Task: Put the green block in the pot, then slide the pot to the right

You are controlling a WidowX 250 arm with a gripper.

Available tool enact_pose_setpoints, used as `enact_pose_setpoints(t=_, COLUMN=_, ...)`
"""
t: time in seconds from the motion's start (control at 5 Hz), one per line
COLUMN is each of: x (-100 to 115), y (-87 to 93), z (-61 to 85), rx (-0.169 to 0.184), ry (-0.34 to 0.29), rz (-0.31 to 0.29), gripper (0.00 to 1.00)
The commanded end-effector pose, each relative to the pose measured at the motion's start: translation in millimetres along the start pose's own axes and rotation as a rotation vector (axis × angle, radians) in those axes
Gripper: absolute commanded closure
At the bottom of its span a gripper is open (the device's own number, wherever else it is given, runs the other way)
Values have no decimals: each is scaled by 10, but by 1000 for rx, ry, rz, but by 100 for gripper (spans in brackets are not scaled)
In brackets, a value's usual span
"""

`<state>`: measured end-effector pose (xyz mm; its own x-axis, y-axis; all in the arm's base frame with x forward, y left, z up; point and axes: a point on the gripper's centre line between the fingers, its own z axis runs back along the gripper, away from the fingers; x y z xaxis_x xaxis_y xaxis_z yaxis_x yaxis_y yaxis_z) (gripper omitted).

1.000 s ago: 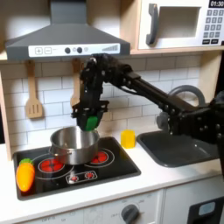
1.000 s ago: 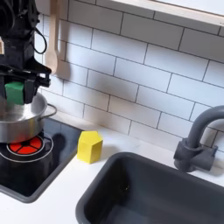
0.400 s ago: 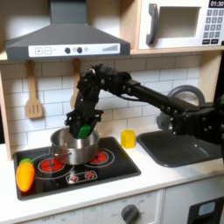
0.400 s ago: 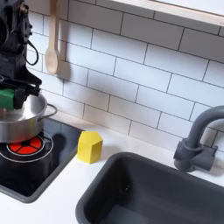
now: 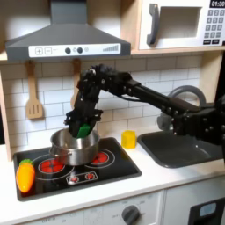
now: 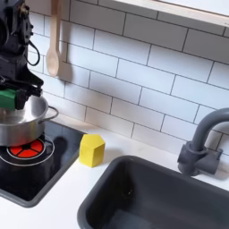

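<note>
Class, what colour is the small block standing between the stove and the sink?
Yellow. The block shows best in the second exterior view, on the counter.

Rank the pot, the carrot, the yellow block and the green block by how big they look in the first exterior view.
1. The pot, clearly largest.
2. The carrot.
3. The yellow block.
4. The green block, held in the gripper over the pot, partly hidden, so its size is unsure.
</note>
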<state>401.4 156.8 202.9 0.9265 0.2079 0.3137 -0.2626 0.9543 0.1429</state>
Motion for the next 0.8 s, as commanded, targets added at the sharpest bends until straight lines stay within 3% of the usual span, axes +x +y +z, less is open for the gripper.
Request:
enact_pose_setpoints(t=0.0, x=0, y=40, z=49, rx=18, ry=4, rz=-13, gripper=0)
enact_pose_setpoints(t=0.6, x=-48, y=31, z=0, rx=14, ry=36, rz=-48, gripper=0)
